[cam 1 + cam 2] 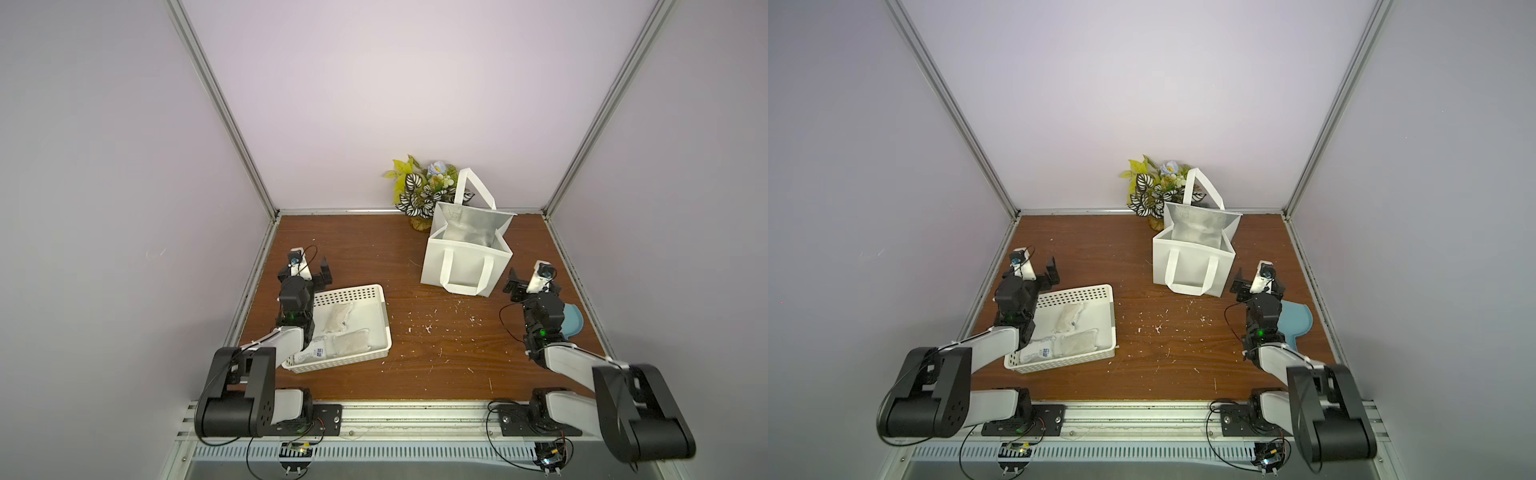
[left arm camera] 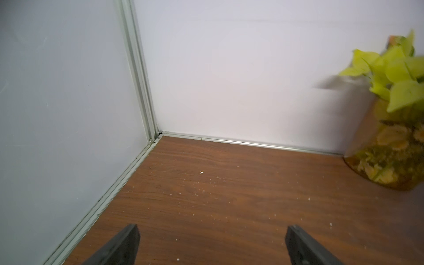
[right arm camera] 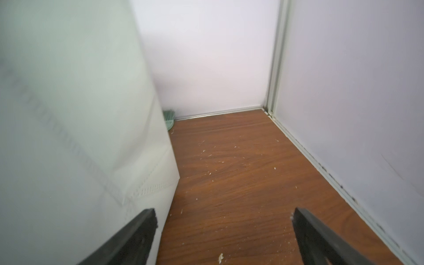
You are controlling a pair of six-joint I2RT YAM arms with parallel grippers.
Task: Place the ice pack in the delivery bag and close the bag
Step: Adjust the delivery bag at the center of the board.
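Both pincers are released, heads up: your left gripper [image 2: 213, 227] has its black wedge-shaped fingers [image 2: 126, 245] spread wide with nothing between them, and your right gripper [image 3: 224, 212] is the same, splayed and empty. Read the table [image 1: 415, 365] in a top view as a clock dial: the left one sits between 9 and 10, just past the far wall of the basket [image 1: 347, 294], and the right one sits at 3, just beside the delivery bag [image 1: 465, 262]

That bag stands upright at about 1 o'clock. It's boxy white fabric with crinkly silver foil inside and a gaping mouth. One flat strap handle sticks up at the back and one hangs down the front face. In the right wrist view its matte wall with a stitched seam is right next to one finger; can't tell if they touch

The basket at 8 o'clock is a shallow white plastic tray with rows of small holes in its walls. One ice pack [image 1: 338, 318], a frosty pillowy pouch, lies mid-basket, a second pack [image 1: 351, 343] like it lies toward 6, and a white printed pouch [image 1: 316, 353] is half under the left arm

The tabletop is brown wood-grain, speckled with white flecks [image 1: 428, 328]. There's a leafy plant [image 1: 419, 191] with striped and yellow-green leaves at 12, and a smooth blue scoop [image 1: 572, 322] just past 3 under the right arm
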